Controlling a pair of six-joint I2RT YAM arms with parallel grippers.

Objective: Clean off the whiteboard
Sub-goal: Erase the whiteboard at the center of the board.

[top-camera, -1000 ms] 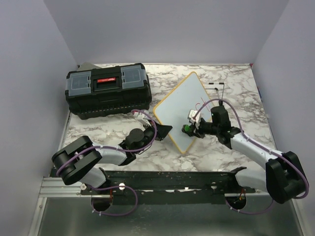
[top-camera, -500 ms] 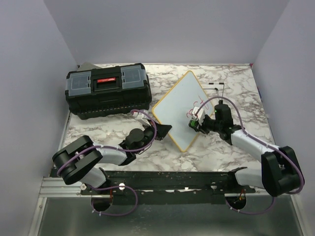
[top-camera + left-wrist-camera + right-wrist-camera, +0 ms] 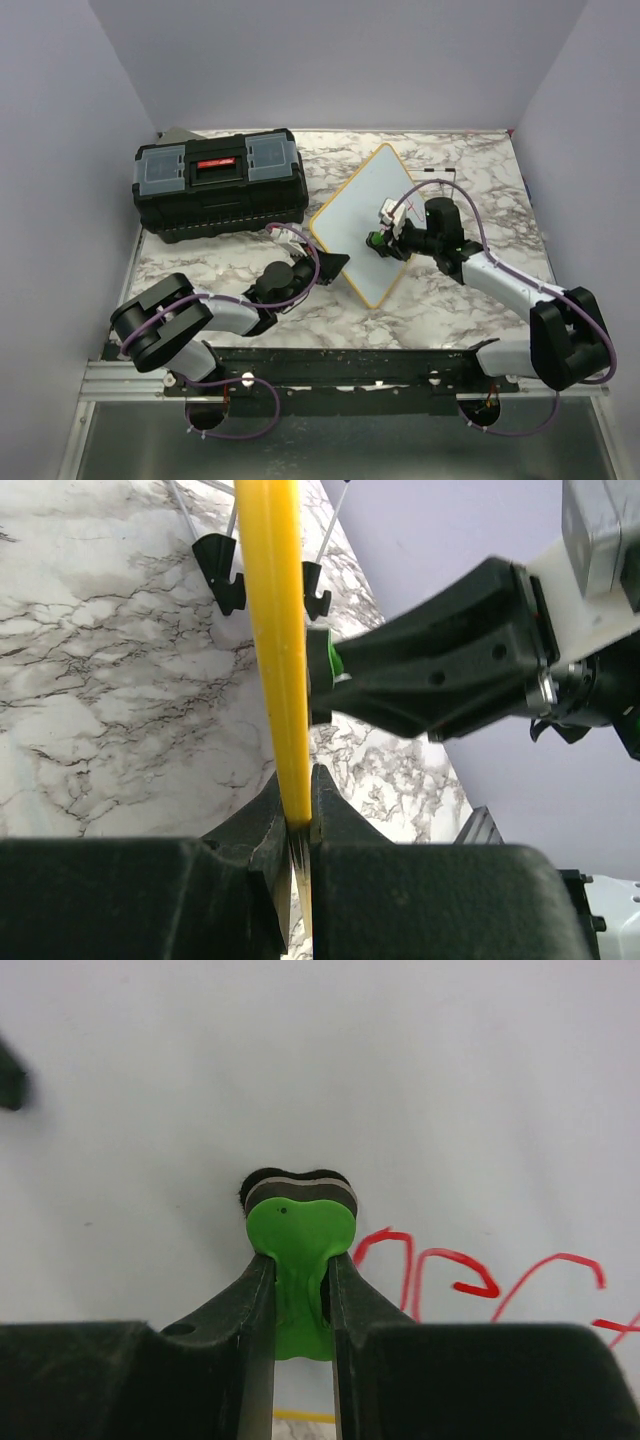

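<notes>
A black toolbox (image 3: 220, 185) with grey lid compartments sits at the far left, close beside the whiteboard (image 3: 352, 225). The board is held centre-right above the table, turned corner-on to the arms. The right arm reaches across the board's right corner and hides it from the top camera.

The left gripper (image 3: 298, 805) is clamped narrowly on the yellow frame at the board's near-left edge. The right gripper (image 3: 300, 1260) pinches a green eraser (image 3: 300, 1218), with its dark pad pressed to the white face just left of the red handwriting (image 3: 450, 1275).

Against half a second earlier, the eraser has shifted left, toward the board's middle — board and left arm unchanged.

The table (image 3: 470, 170) is white-and-grey marble; plain lavender walls (image 3: 340, 60) enclose it.
</notes>
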